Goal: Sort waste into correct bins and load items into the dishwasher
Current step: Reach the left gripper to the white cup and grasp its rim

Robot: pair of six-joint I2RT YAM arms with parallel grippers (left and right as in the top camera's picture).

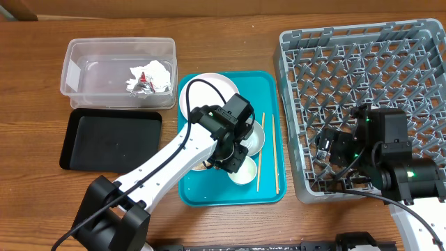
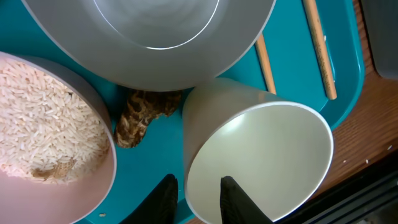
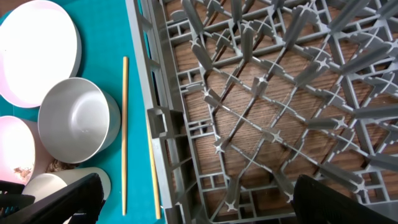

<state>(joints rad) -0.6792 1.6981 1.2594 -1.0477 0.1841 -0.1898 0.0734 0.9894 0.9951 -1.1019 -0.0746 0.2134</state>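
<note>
White and small, the cup [image 2: 261, 162] sits near the front of the teal tray [image 1: 202, 192]. It is just beside the grey bowl [image 2: 161, 43] and the bowl of rice [image 2: 50, 130], and a brown scrap [image 2: 140, 115] lies in the gap between them. The left gripper [image 2: 198, 180] is right at the cup. One of its fingers [image 2: 163, 199] is outside the rim and the other is inside, with the thin wall between them. They are close together, but I cannot tell if they squeeze it. The cup's long way runs from its bottom, by the grey bowl, to its wide mouth, which points at the left wrist. The grey dish rack [image 1: 362, 63] lies to the cup's right, past the two chopsticks [image 2: 320, 50]. The right gripper [image 3: 199, 199] hangs over the rack, spread wide and holding nothing. The left arm is much nearer, so I think lifting the cup is its job.
</note>
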